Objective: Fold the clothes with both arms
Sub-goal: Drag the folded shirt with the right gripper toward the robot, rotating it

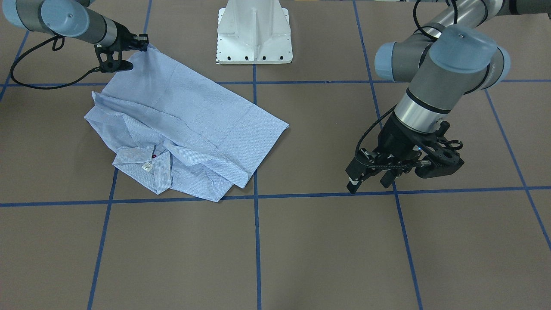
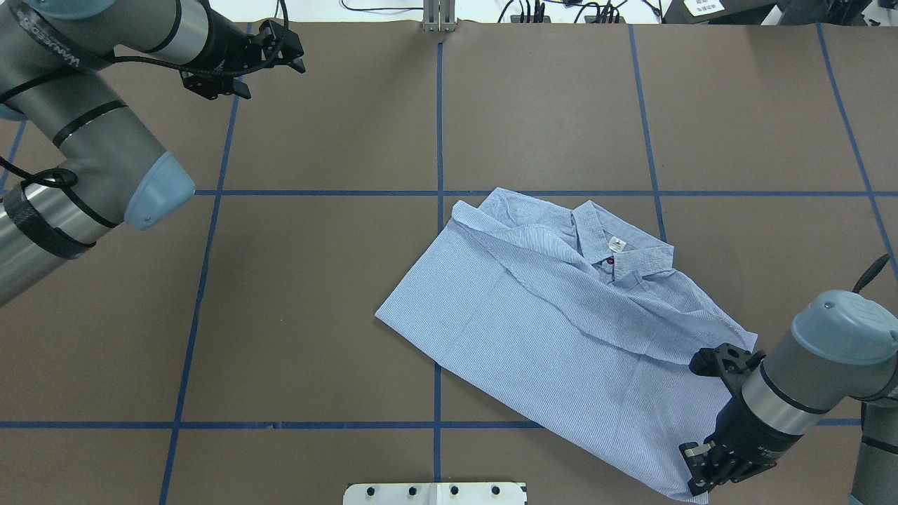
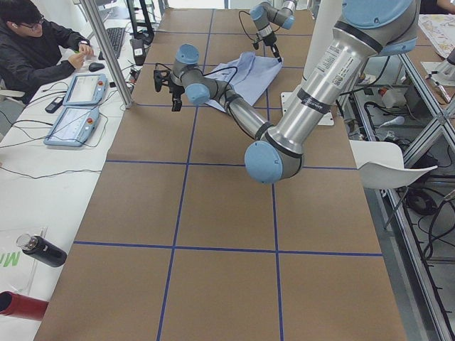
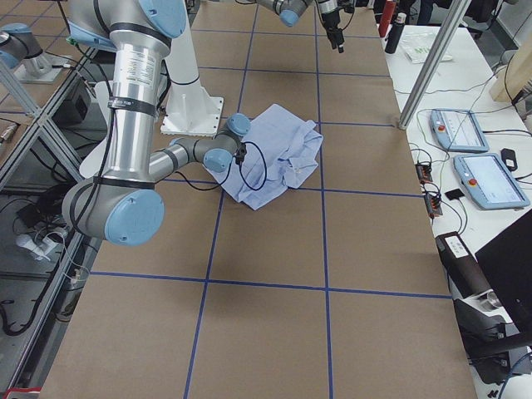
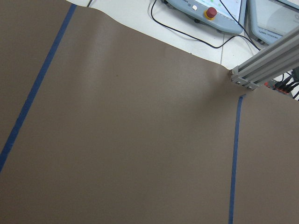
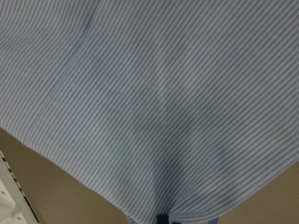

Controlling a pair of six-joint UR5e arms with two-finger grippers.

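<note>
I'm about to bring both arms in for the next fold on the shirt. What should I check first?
1. Right gripper shut on a shirt corner: ok.
2. Left gripper open: ok.
3. Left gripper at the shirt: not ok, it hangs over bare table, well apart.
4. Shirt lying flat: not ok, bunched around the collar.
5. Number of layers caught in the right grip: cannot tell.

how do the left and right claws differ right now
The left claw hangs open over bare table; the right claw is shut on a corner of the shirt. The left claw is well clear of the shirt, the right claw at its edge. Both are black two-finger claws.
</note>
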